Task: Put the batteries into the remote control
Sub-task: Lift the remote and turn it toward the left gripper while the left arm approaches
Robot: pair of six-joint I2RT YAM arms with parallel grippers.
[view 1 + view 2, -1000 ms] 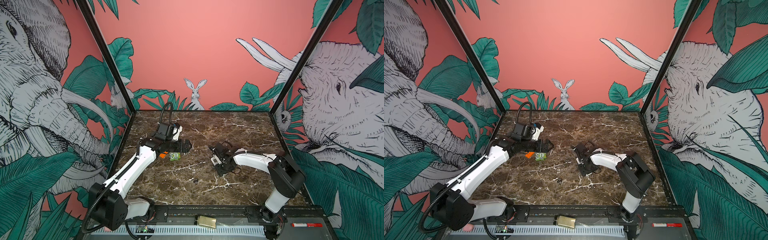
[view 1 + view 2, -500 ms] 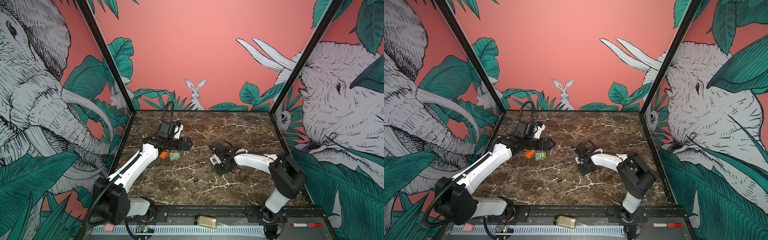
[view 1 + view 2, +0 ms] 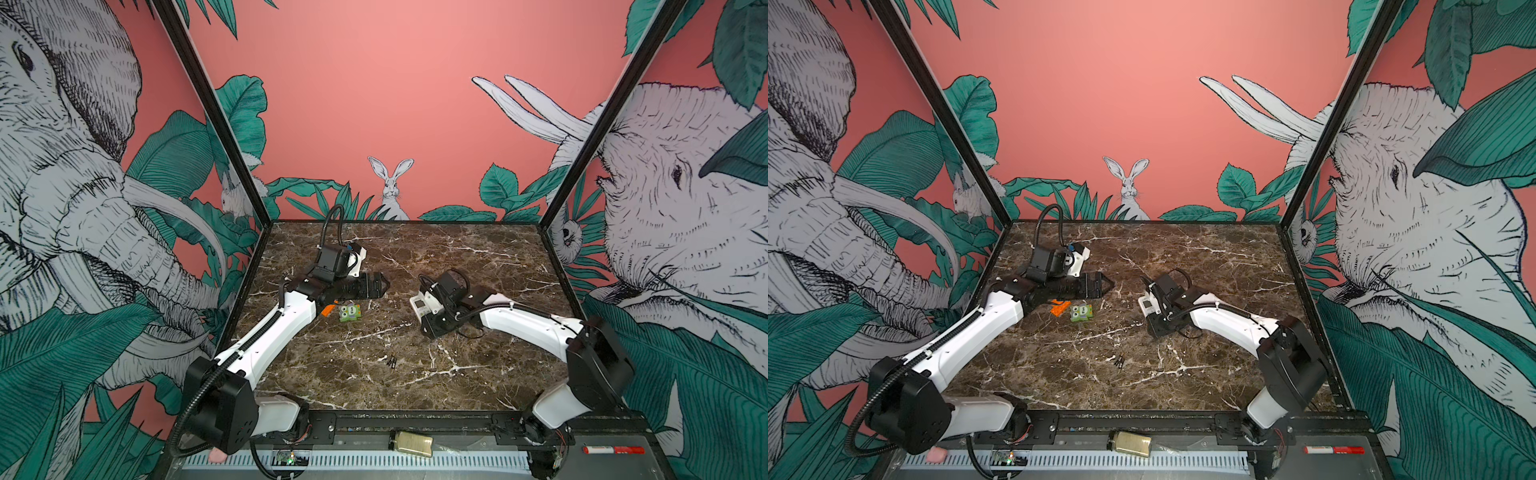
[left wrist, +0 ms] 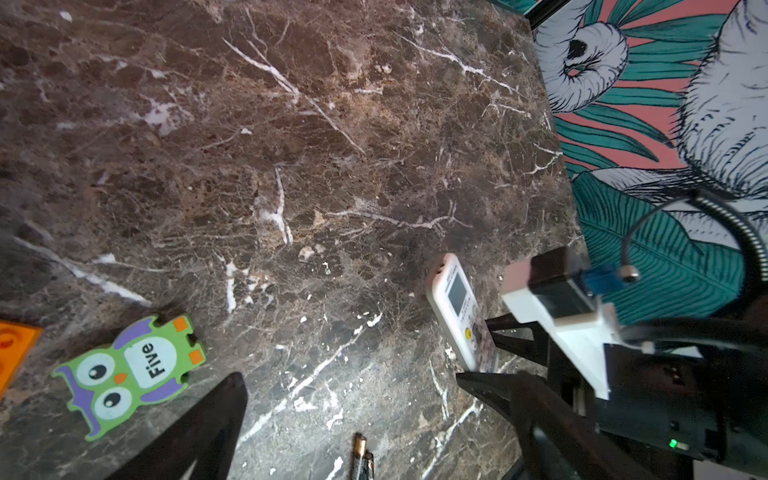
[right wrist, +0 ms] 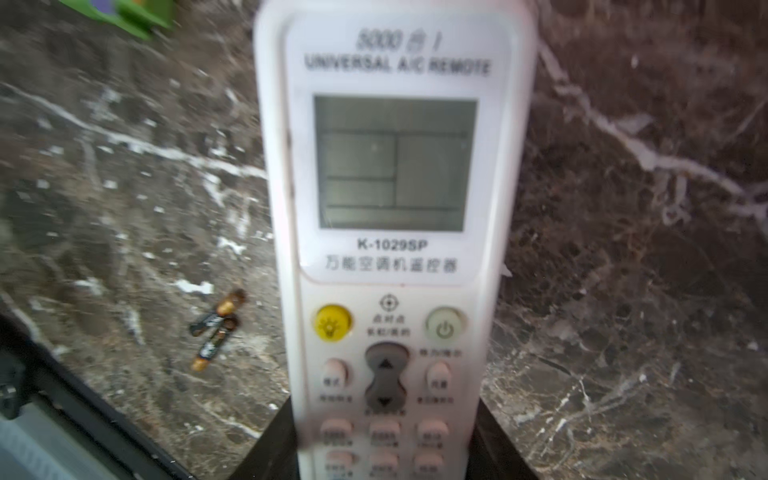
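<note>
Remote control (image 5: 390,249) sits gripped in right hand (image 5: 390,454).

two batteries (image 5: 211,348), one remote (image 5: 395,166), one owl (image 4: 129,372), one brick (image 3: 1059,306)

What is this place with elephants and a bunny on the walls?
Likely a robot practice booth: the animals are only painted walls, and a left arm and right arm stand at a marble tabletop with a remote control.

"K-1029SP" — remote control (image 5: 390,249); "Five" — owl block (image 4: 129,374)
</note>
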